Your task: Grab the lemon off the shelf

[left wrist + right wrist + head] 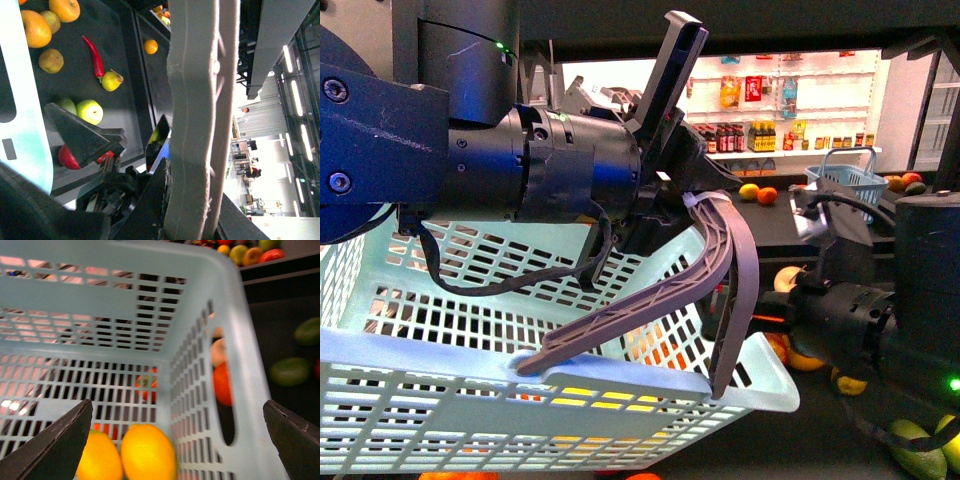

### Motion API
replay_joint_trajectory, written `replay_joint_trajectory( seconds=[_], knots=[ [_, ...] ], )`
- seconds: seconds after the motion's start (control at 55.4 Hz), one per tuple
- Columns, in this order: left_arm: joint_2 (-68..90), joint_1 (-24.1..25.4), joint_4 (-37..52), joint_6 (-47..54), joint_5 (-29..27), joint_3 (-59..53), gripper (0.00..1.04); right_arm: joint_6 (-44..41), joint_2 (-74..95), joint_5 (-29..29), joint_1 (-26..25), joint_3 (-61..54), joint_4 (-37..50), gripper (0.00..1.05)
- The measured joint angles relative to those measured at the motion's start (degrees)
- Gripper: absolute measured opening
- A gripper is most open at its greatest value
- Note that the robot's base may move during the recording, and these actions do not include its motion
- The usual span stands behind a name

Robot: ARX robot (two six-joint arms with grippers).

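My left gripper [692, 205] is shut on the grey-brown basket handle [720, 270] and holds the light blue slotted basket [470, 370] tilted in front of the shelf [790, 235]. In the left wrist view the handle [197, 115] fills the middle, clamped between the jaws at my left gripper [182, 220]. My right gripper [177, 407] is open over the basket's corner [200, 300]. Two yellow oval fruits that look like a lemon [148, 450] and a second lemon [100, 457] lie between its fingers [65, 437], seemingly inside the basket.
The shelf's dark tray [75, 82] carries oranges [35, 27], a red chili [94, 52], green apples [90, 111] and a pear [112, 80]. Green fruit [290, 371] lies on the tray beside the basket. A small blue basket [847, 180] and white bottle shelves [770, 110] stand behind.
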Motion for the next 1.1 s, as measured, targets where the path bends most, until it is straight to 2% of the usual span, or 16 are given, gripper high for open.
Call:
replay_joint_trajectory(
  seconds=[0.144, 0.307, 0.613, 0.668, 0.83, 1.101],
  knots=[
    [0.0, 0.3, 0.0, 1.0, -0.5, 0.0, 0.10, -5.2, -1.8, 6.3, -3.5, -0.8, -0.2, 1.02],
    [0.0, 0.2, 0.0, 1.0, -0.4, 0.0, 0.10, -8.1, -7.8, 13.1, -7.5, -4.2, -4.5, 1.02],
    [0.0, 0.3, 0.0, 1.0, -0.3, 0.0, 0.10, -13.3, -36.2, 11.1, -11.2, -25.0, -10.2, 1.02],
    [0.0, 0.3, 0.0, 1.0, -0.4, 0.0, 0.10, -15.4, -41.4, 10.0, -12.6, -29.0, -8.7, 0.94],
    [0.0, 0.2, 0.0, 1.0, -0.4, 0.0, 0.10, -18.0, -58.9, 9.6, -13.3, -37.9, -14.9, 0.67],
    [0.0, 0.3, 0.0, 1.0, -0.3, 0.0, 0.10, -18.9, -68.5, 9.6, -13.3, -42.0, -19.4, 0.23]
  ],
)
